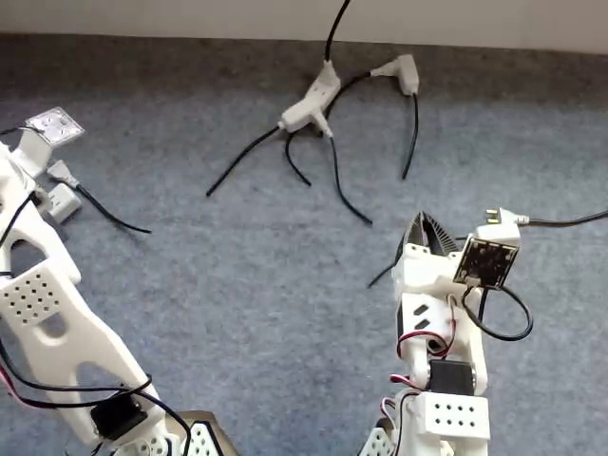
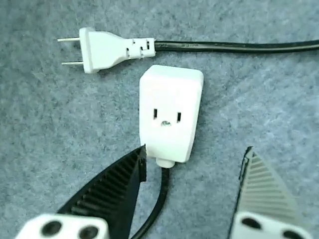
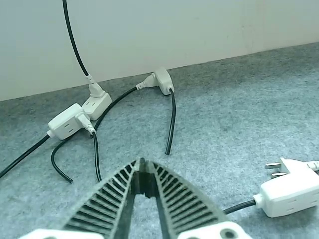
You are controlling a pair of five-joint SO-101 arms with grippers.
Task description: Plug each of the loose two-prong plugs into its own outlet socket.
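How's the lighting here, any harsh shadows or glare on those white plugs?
High view: soft, even light over the grey carpet, the cords barely casting shadows. Left wrist view: the white socket and the plug beside it look bright without glare. Right wrist view: only a faint shadow lies under the pronged plug; no harsh patches.

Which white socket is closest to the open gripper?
The socket just ahead of the left gripper, its slots facing up, with a loose plug beside it; the others lie farther off.
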